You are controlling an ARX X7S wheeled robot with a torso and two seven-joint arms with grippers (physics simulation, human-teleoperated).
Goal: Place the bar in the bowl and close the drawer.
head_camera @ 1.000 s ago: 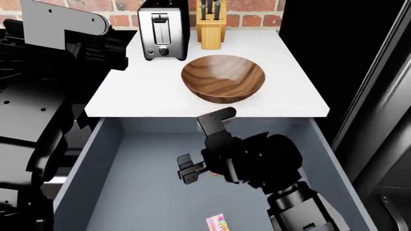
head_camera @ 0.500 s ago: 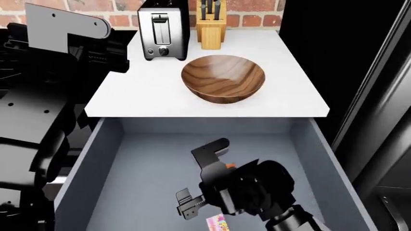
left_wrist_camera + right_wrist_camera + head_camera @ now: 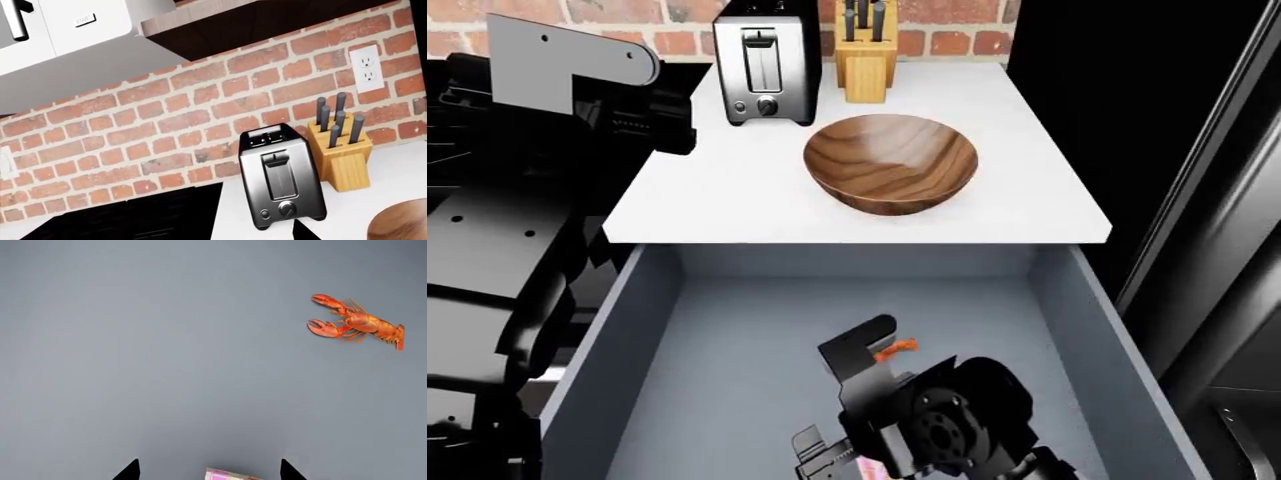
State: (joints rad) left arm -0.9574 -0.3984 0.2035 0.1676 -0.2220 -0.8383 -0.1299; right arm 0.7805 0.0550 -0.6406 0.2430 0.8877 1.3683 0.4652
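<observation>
**Right gripper low over the pink bar inside the open drawer**

We see the large grey-blue drawer [image 3: 694, 340] pulled fully out below the white countertop [image 3: 721, 190], its plain grey floor exposed. Our right gripper [image 3: 208, 471] hangs low inside it, near the front of the drawer in the head view. In the right wrist view its two dark fingertips [image 3: 128, 471] stand apart, and the small flat pink bar [image 3: 230, 474] lies on the drawer floor between them, only its upper edge showing at the frame's border. The fingers are spread wider than the bar and grip nothing. In the head view only a sliver of pink shows under the black wrist [image 3: 941, 425].

A tiny orange-red lobster [image 3: 357, 322] rests on the drawer floor, well apart from the bar.

The wide round brown wooden bowl [image 3: 890, 162] sits on the countertop, near the drawer's edge. Behind it stand a chrome toaster [image 3: 766, 68] and a wooden knife block [image 3: 866, 58] against the red brick wall [image 3: 167, 125].

Our left arm [image 3: 521, 150] is raised at the counter's side; we cannot tell how its gripper stands.
</observation>
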